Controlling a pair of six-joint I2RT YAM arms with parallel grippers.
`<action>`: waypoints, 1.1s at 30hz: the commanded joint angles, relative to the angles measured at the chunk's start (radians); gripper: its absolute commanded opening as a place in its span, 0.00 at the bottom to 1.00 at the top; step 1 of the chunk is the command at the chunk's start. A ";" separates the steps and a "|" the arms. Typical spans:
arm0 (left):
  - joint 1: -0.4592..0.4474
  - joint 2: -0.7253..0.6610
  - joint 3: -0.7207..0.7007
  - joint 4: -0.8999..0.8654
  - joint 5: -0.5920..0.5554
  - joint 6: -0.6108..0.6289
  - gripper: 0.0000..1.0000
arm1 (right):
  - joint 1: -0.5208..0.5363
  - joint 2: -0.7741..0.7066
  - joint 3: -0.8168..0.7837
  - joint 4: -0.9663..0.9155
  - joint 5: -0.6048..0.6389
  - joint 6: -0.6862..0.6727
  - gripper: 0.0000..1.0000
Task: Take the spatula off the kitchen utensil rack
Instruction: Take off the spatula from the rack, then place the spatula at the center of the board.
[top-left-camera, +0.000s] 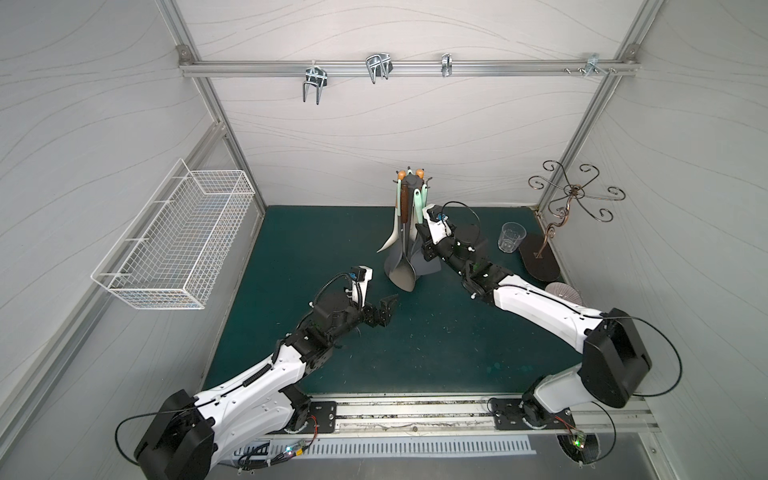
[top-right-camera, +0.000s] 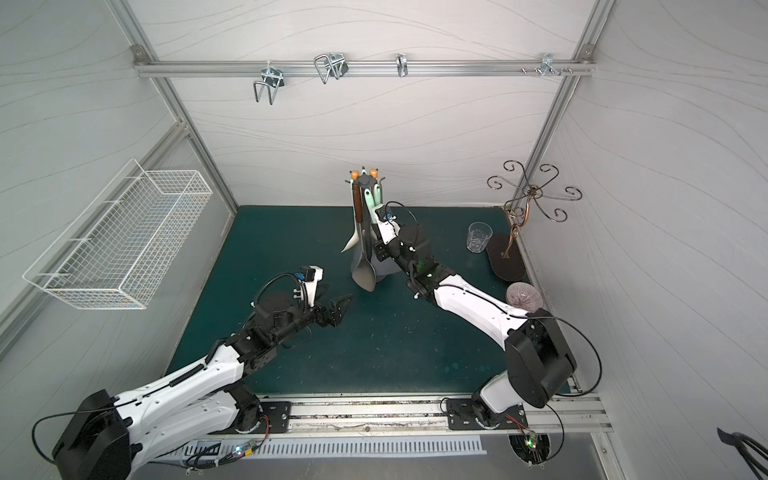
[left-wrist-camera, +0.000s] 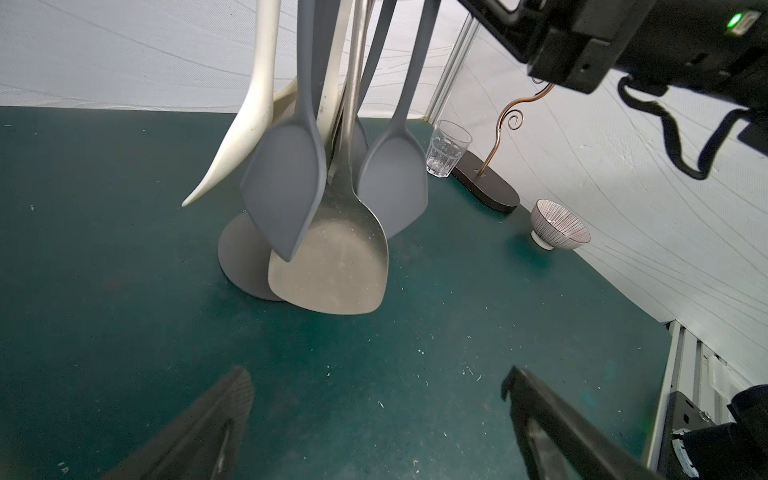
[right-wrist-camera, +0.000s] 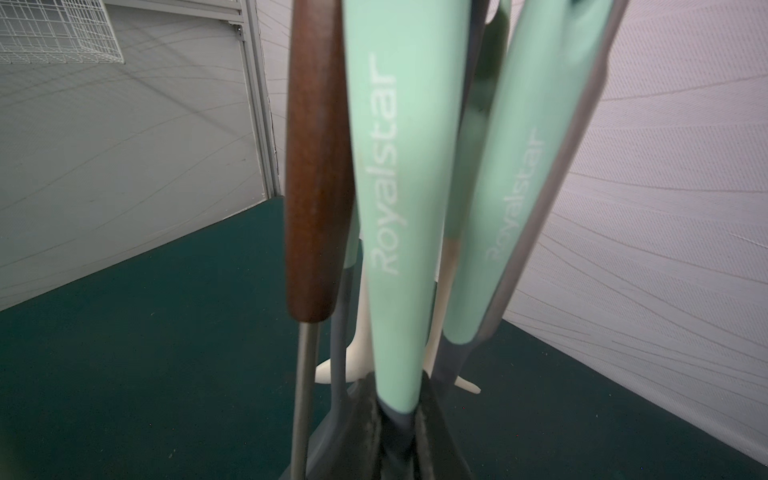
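Note:
The dark grey kitchen utensil rack (top-left-camera: 410, 179) (top-right-camera: 365, 180) stands at the back middle of the green mat, its disc base (left-wrist-camera: 237, 257) on the mat. Several utensils hang from its hooks. My right gripper (right-wrist-camera: 401, 419) (top-left-camera: 419, 239) is shut on the lower end of the mint-green handle of a spatula (right-wrist-camera: 399, 208), which still hangs among the others. My left gripper (left-wrist-camera: 376, 376) (top-left-camera: 388, 307) (top-right-camera: 343, 305) is open and holds nothing, low over the mat in front of the rack.
Also on the rack are a steel turner (left-wrist-camera: 332, 257), a wooden-handled tool (right-wrist-camera: 316, 187) and a white spoon (left-wrist-camera: 249, 124). A glass (top-left-camera: 510, 237), a copper scrolled stand (top-left-camera: 573, 195) and a striped bowl (top-left-camera: 563, 291) sit at the right. A white wire basket (top-left-camera: 174, 237) hangs on the left wall.

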 joint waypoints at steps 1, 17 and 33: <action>-0.004 0.006 0.023 0.052 -0.005 0.007 0.99 | -0.003 -0.045 0.032 -0.092 -0.017 -0.019 0.00; -0.004 0.000 0.024 0.047 0.003 0.002 0.99 | -0.057 -0.152 0.113 -0.458 -0.054 -0.002 0.00; -0.114 0.111 0.066 0.070 0.014 -0.012 0.98 | -0.339 -0.418 0.000 -0.810 -0.189 0.043 0.00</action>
